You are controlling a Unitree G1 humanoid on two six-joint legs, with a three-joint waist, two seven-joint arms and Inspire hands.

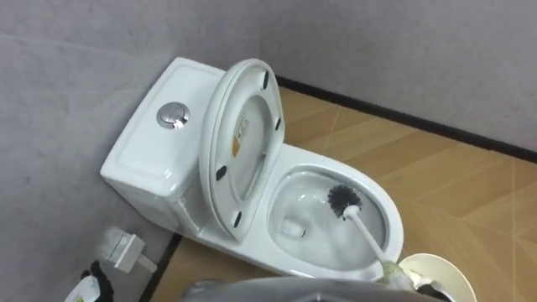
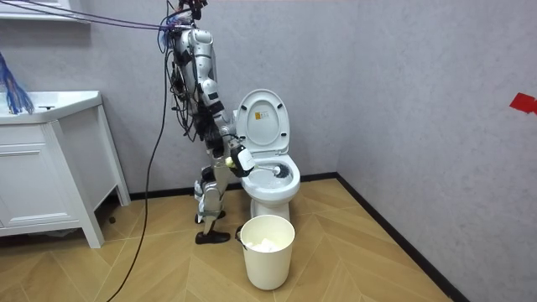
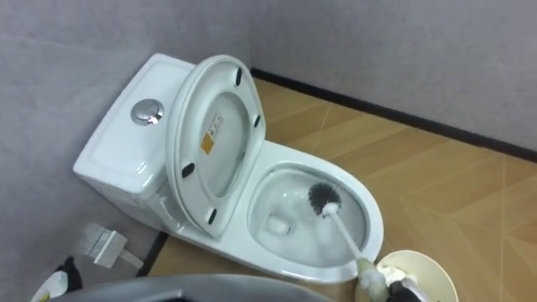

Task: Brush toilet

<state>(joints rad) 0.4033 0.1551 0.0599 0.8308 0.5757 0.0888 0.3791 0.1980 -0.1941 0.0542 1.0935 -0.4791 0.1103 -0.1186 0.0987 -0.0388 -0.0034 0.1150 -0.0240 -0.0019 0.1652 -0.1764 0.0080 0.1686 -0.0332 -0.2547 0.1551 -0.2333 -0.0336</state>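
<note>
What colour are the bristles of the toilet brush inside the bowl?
The bristles are black, on a white handle; the left eye view shows them best.

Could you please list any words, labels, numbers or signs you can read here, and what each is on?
Sticker under the raised toilet lid: yellow patch and print, too small to read.
Red mark on the wall: cut off, no readable text.
Toilet brush: no text visible.

Bin, brush handle end cut off below.
</note>
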